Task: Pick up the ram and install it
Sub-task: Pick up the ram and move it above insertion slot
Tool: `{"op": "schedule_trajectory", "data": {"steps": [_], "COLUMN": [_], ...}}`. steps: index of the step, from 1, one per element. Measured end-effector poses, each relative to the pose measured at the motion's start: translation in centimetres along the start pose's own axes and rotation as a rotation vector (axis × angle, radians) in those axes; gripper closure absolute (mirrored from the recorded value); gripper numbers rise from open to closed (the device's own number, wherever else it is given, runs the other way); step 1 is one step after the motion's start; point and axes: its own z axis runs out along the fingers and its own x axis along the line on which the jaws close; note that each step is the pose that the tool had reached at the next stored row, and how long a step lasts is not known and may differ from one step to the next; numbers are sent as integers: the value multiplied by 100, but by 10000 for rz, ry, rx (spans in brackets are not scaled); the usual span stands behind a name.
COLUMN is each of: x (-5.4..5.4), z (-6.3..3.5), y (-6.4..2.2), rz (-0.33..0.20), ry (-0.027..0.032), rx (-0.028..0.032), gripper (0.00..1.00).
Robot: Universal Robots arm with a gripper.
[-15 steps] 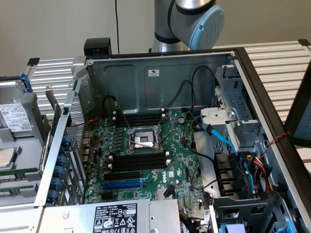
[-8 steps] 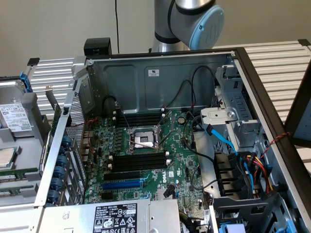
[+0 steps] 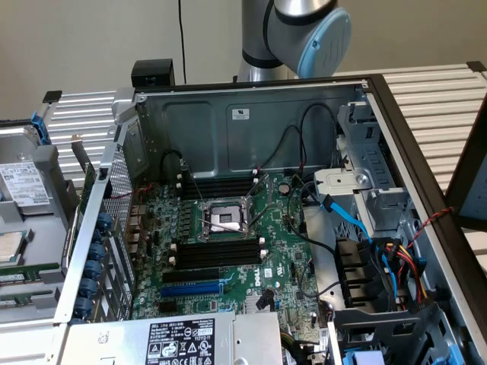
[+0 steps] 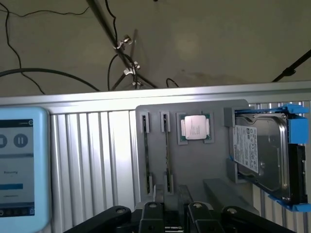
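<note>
On the ribbed table (image 4: 87,160), wrist view finds the ram (image 4: 166,150) racked, pincer (image 4: 171,218) apart, empty.

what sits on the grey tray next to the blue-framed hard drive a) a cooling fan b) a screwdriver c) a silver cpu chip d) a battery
c, a square silver cpu chip rests in a holder on the grey tray, close beside the hard drive

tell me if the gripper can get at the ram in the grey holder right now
Probably yes: the ram stands on edge in the grey holder with nothing over it, and the open gripper faces it.
</note>
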Motion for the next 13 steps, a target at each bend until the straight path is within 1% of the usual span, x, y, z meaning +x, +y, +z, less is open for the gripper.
{"op": "schedule_trajectory", "data": {"steps": [13], "x": [61], "z": [249], "y": [-3], "rz": [0], "ry": [-1], "rx": [-20], "gripper": [74]}}
